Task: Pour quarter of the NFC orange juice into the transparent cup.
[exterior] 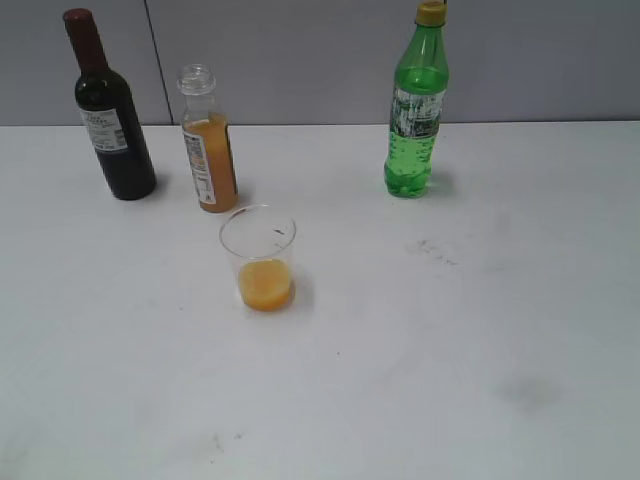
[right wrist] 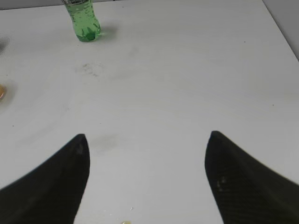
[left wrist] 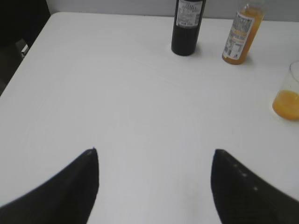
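On the white counter [exterior: 480, 360], going from left to right, a dark wine bottle [exterior: 112, 115] is seen at the far left, and just beside it, on its right, the juice bottle [exterior: 207, 140] is stood upright with its cap off and its neck empty; orange liquid fills it to roughly the shoulder. The cup [exterior: 260, 258] is placed in front of the juice bottle, near it but apart, and a shallow layer of orange juice is held in its bottom third. A green bottle [exterior: 415, 105] with a yellow cap is set well apart on the right, toward the back. No arm is seen in the exterior view. In the left wrist view the left claw [left wrist: 154, 186] is spread wide over bare counter, with nothing held between its fingers, and the wine bottle, the juice bottle and the edge of the cup are seen ahead of it and to its right. In the right wrist view the right claw [right wrist: 147, 179] is likewise spread wide and empty, with the green bottle far ahead on its left. The pour is judged to be done: juice is in the cup, the bottle is set back down, and both claws are clear of it. Little appears left, except perhaps recapping; no cap is visible.
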You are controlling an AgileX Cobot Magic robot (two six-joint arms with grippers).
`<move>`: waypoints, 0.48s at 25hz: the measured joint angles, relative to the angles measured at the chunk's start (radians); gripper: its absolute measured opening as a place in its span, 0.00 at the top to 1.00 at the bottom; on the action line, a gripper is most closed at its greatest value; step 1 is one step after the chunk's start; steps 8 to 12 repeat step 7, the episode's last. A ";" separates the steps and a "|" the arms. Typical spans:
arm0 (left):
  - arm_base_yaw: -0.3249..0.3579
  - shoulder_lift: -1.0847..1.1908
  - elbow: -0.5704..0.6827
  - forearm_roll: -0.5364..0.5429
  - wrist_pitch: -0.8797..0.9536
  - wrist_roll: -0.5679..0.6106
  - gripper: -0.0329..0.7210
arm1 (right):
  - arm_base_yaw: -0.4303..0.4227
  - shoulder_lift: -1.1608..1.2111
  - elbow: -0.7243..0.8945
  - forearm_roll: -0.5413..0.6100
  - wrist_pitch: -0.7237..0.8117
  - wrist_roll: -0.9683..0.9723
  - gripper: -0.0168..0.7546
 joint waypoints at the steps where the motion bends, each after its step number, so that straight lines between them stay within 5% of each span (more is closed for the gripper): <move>1: 0.000 0.000 0.003 -0.001 0.007 0.002 0.20 | 0.000 0.000 0.000 0.000 0.000 0.000 0.21; 12: 0.000 0.000 0.003 -0.003 0.011 0.004 0.20 | 0.000 0.000 0.000 0.000 0.000 0.000 0.21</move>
